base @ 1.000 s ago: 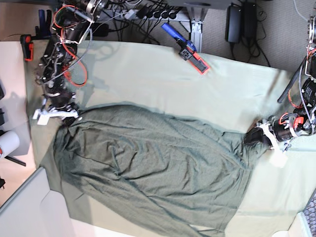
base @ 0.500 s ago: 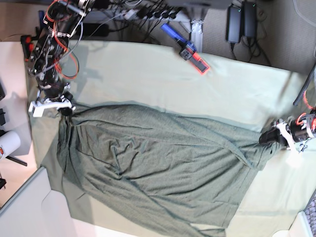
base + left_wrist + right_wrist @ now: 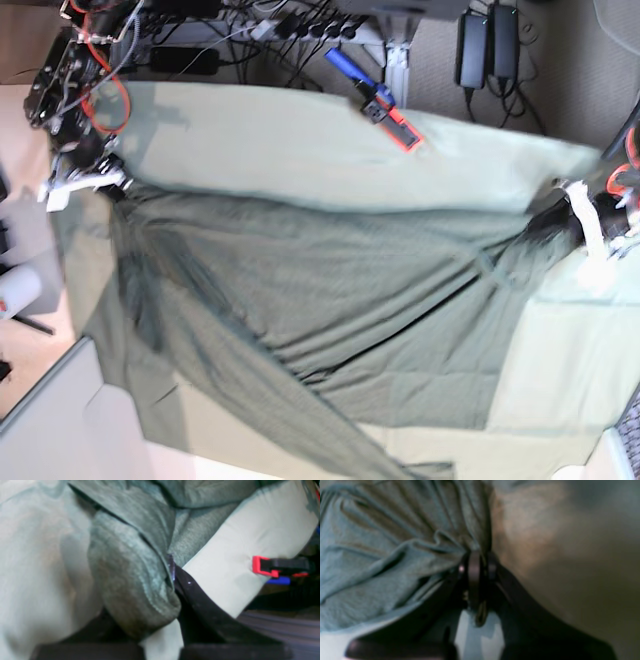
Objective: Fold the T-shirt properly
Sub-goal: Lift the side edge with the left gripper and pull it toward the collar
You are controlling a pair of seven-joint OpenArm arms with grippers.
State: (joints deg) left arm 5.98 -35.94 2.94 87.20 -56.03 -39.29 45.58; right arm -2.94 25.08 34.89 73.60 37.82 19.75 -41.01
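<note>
The dark grey-green T-shirt [image 3: 320,290] hangs stretched between my two grippers over the pale mint tablecloth [image 3: 300,140]. My right gripper [image 3: 108,185], at the far left of the base view, is shut on a bunched corner of the T-shirt [image 3: 395,555]; the closed fingertips show in the right wrist view [image 3: 477,560]. My left gripper [image 3: 565,215], at the right edge of the base view, is shut on the opposite corner; in the left wrist view [image 3: 172,567] a thick fold of the T-shirt [image 3: 130,585] is pinched beside the black finger [image 3: 197,605].
A blue and red clamp [image 3: 380,102] grips the table's far edge; a clamp also shows in the left wrist view [image 3: 265,566]. Cables and power bricks [image 3: 490,45] lie on the floor behind. A white cup [image 3: 15,290] stands off the table at the left. A pale panel [image 3: 60,420] sits at the bottom left.
Both grippers have moved toward the table's far edge and further apart, still holding the shirt. The shirt's top edge is pulled straighter and tauter, and its body has shifted toward the far edge.
</note>
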